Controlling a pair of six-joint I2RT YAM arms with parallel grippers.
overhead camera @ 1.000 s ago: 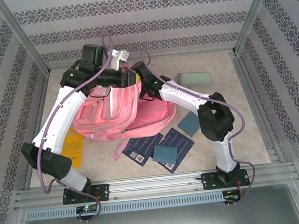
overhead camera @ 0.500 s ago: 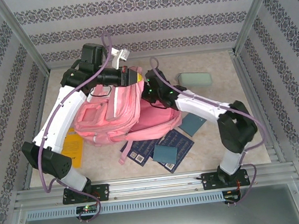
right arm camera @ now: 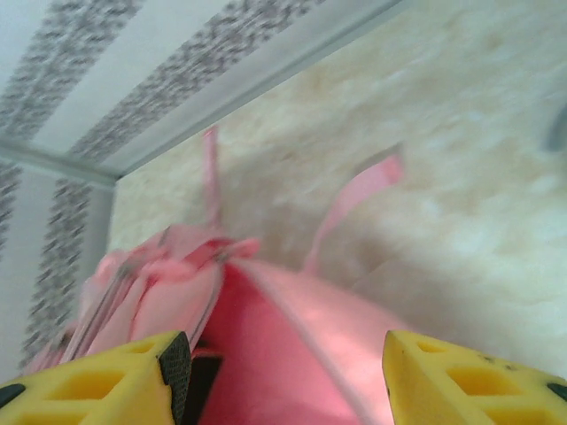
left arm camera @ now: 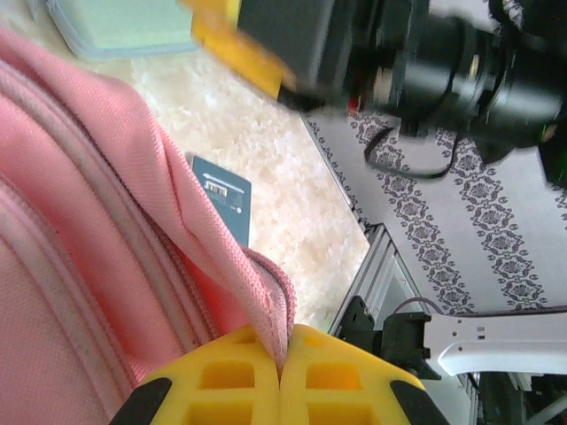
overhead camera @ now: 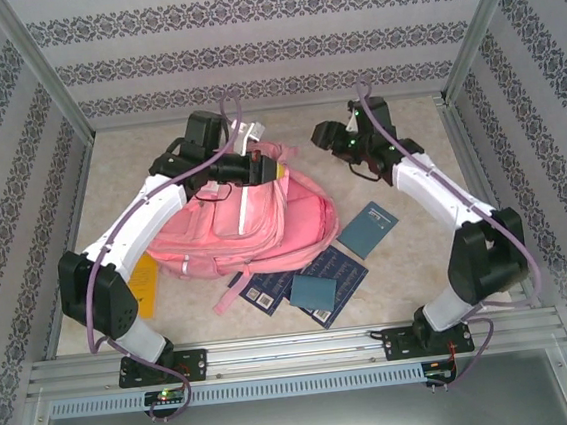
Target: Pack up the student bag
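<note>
Gone from the bag (overhead camera: 254,220) mouth since a second ago: right gripper (overhead camera: 328,136), now lifted clear to the far right, jaws apart, nothing between them. Shifted a little rightward too: left gripper (overhead camera: 262,166), with the rim it holds.

Left gripper pinched tight on the rim fabric at the bag's top (plain in its own wrist view).

From the right gripper: bag down and to the left, close by, mouth turned toward it and held up by the left. Long axis roughly far-to-near, top at the far end, bottom toward the near left. Right arm free, and probably the handier for the loose items.

Inside the bag: pink lining, seemingly nothing packed, though too blurred to be sure. Outside on the table (overhead camera: 422,290): dark booklets (overhead camera: 270,284) against the bag's near edge, teal books (overhead camera: 371,229) just beside, an orange sheet (overhead camera: 141,281) under the left arm, a green case (left arm camera: 120,27) beyond the bag.

Likely next: fetch one and feed it through the held mouth.
</note>
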